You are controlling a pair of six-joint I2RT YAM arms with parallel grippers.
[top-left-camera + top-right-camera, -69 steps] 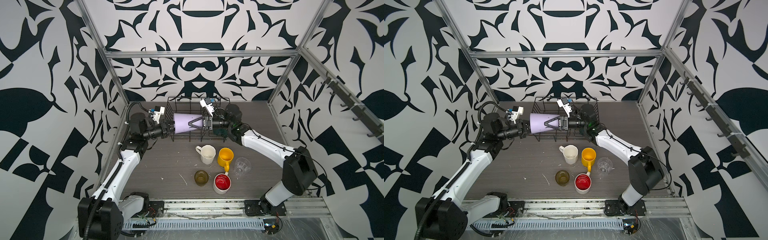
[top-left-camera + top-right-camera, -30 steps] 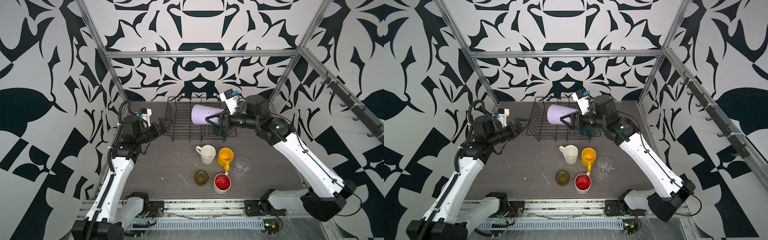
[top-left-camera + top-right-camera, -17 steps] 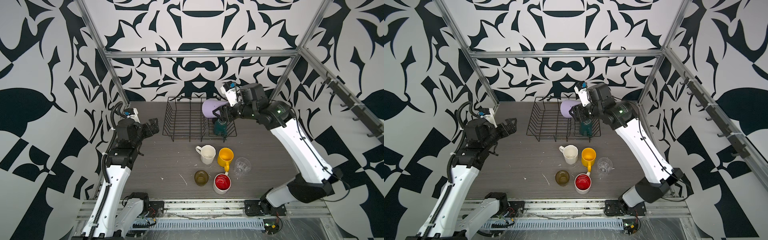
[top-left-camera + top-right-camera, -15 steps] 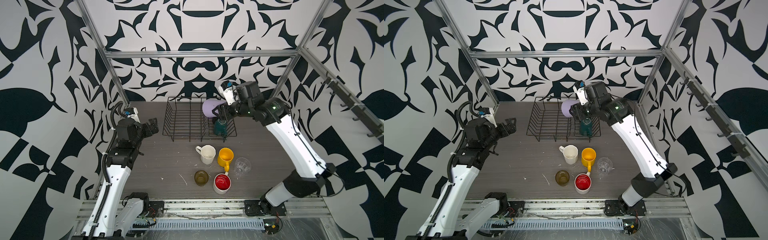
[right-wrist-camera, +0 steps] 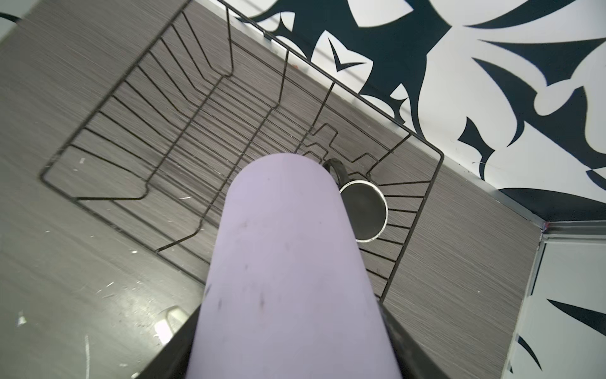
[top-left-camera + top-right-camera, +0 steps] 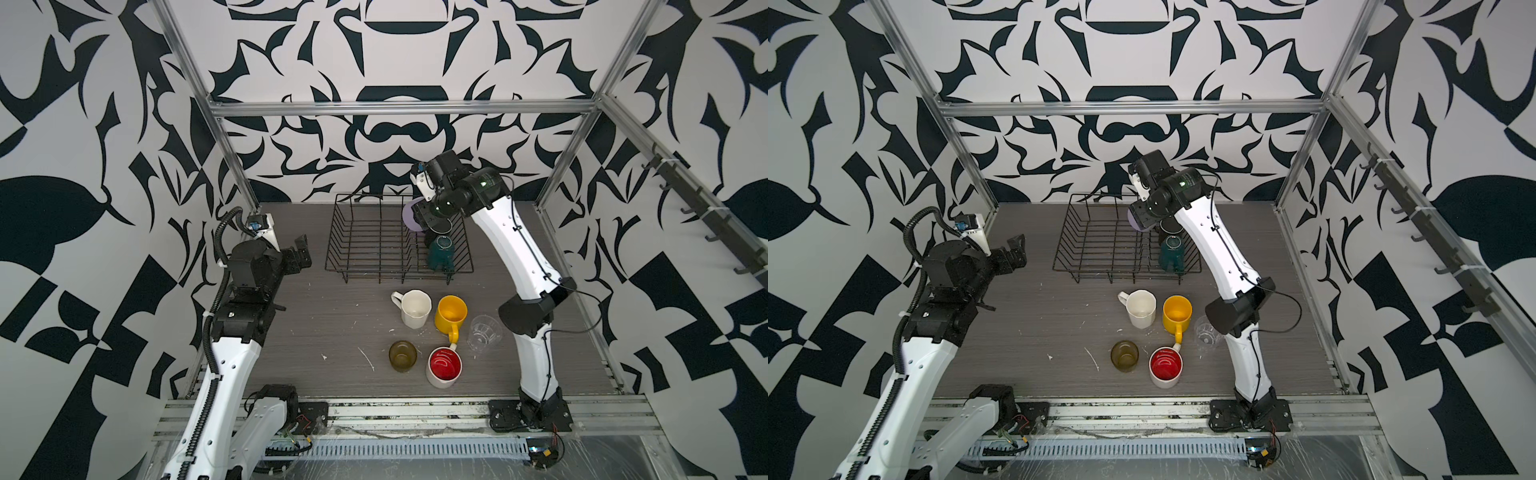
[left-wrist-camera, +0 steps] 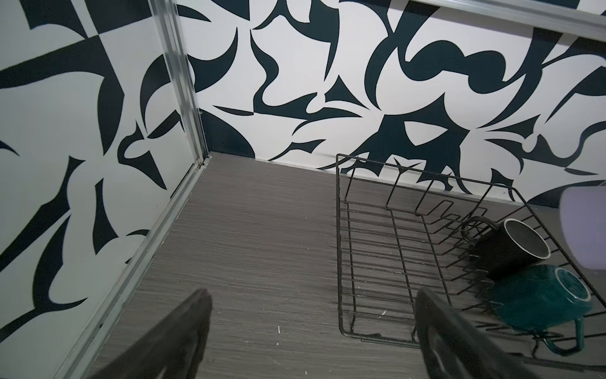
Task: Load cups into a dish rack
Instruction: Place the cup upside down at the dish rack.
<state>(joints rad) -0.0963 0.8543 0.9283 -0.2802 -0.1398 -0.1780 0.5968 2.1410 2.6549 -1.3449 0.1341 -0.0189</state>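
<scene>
Over the right end of the dish rack [image 6: 370, 245], the right gripper [image 6: 424, 216] pinches one lilac tumbler [image 5: 282, 246], its two jaws pressed against the tumbler's sides. In the right wrist view the tumbler reaches out from the jaws above the wire floor of the rack. It hangs just beside a black mug [image 7: 506, 247].

Two cups already sit in the single black wire rack, both at its right end. The black mug lies on its side with its mouth toward the rack's right side. One dark-green mug [image 6: 440, 253] lies tipped just in front of it, base showing. All the wire floor to the left of them is bare.

Five more cups stand upright and mouth-up on the grey table [image 6: 332, 324], in a loose cluster in front of the rack. They are one white faceted mug [image 6: 415, 309], one yellow mug [image 6: 451, 313] beside it, one clear glass [image 6: 482, 332] to the right, one olive-brown glass [image 6: 402, 356], and one white mug with a red inside [image 6: 444, 368] nearest the front rail. That makes eight cups counted: two racked, one in the air, five on the table.

To the left of the rack, the left gripper [image 6: 302, 252] hovers above the table with its two jaws spread wide and nothing between them.
</scene>
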